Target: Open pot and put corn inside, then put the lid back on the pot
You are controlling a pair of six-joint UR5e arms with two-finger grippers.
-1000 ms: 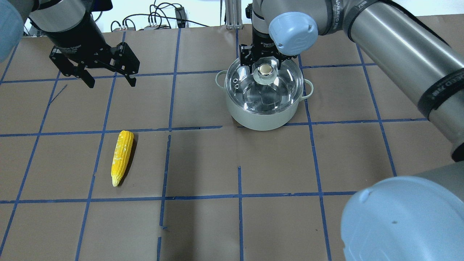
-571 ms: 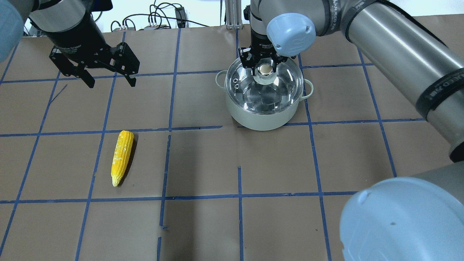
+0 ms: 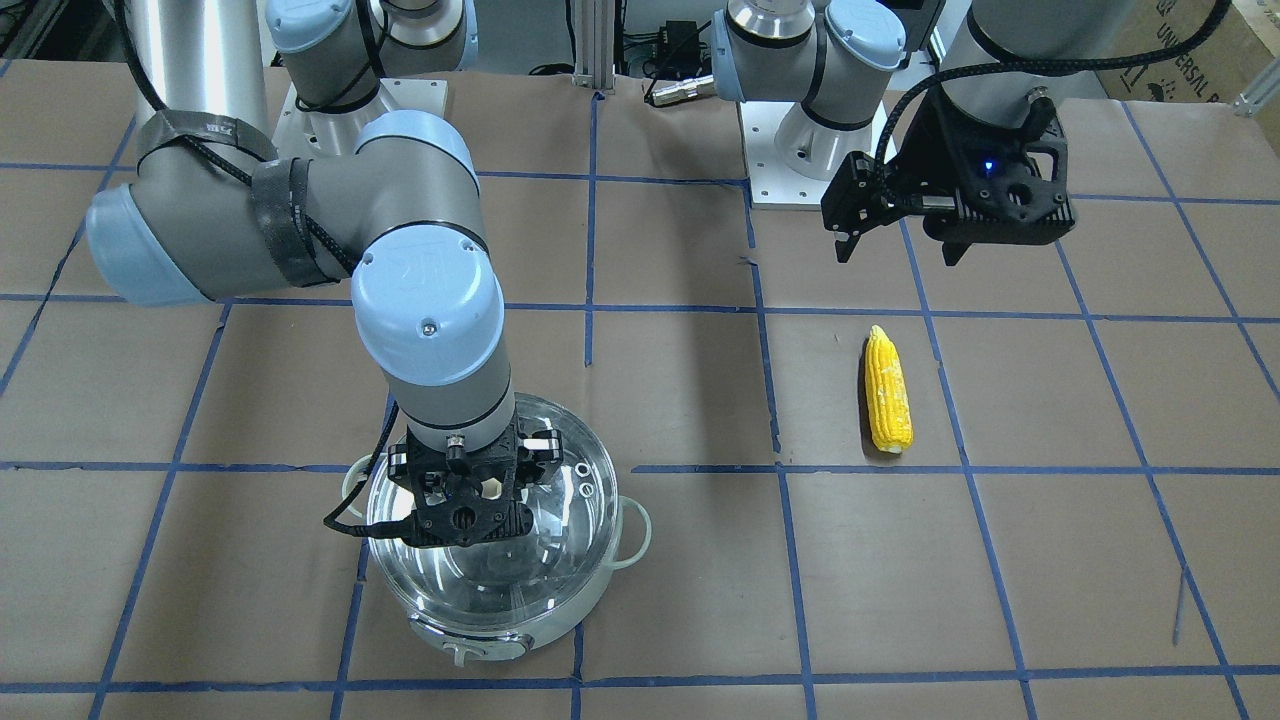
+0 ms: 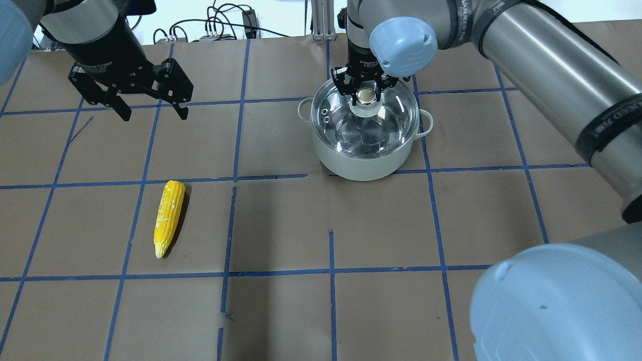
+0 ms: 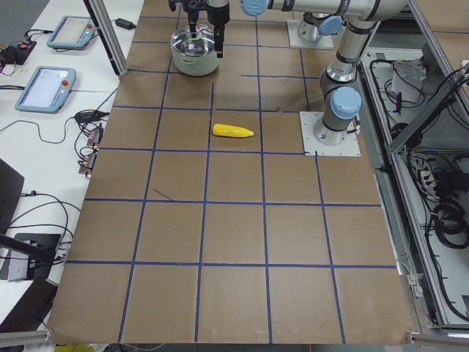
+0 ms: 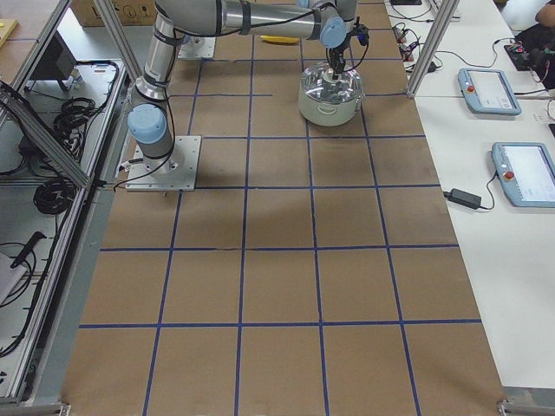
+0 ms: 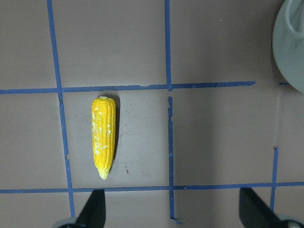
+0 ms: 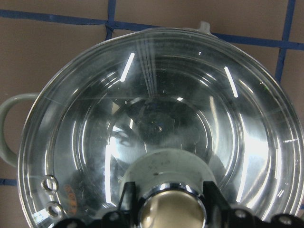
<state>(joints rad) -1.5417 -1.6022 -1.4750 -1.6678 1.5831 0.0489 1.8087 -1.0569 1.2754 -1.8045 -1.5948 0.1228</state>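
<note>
The pot [image 4: 363,163], pale mint with a steel lining, stands at the far middle of the table; it also shows in the front view [image 3: 500,640]. The clear glass lid [image 4: 366,125] sits on it. My right gripper [image 4: 367,95] is down on the lid, its fingers shut against the knob [image 8: 168,209]. The yellow corn [image 4: 169,216] lies on the brown paper at the near left, also in the left wrist view [image 7: 103,135]. My left gripper [image 4: 154,116] hangs open and empty above the table, behind the corn.
Blue tape lines grid the brown paper. Cables [image 4: 220,25] and an aluminium post [image 4: 321,20] run along the far edge. Teach pendants [image 5: 44,84] lie on the side table. The right arm's elbow [image 4: 556,301] fills the near right corner.
My right gripper has closed in on the knob. The left gripper, the corn and the pot have not moved.
</note>
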